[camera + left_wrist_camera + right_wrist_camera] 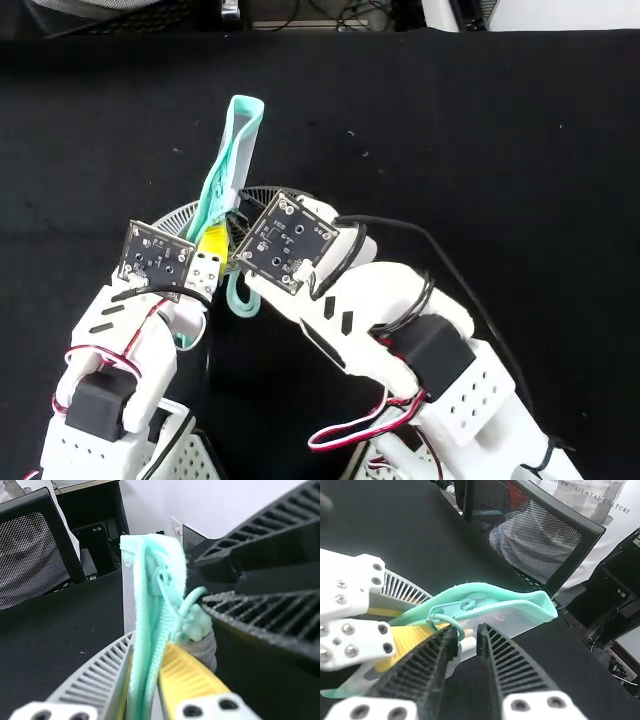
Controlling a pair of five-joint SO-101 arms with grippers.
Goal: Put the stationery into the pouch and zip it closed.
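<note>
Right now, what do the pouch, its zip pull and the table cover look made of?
Pouch: soft mint fabric along the edge, with a see-through panel, probably plastic film.
Zip pull: thin mint loop, cord or rubber; unclear which.
Table cover: matte black cloth, judging by lint specks and no shine.

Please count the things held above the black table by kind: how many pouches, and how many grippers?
Mint-green pouch: 1
Grippers: 2, the left gripper and the right gripper
Total: 3
</note>
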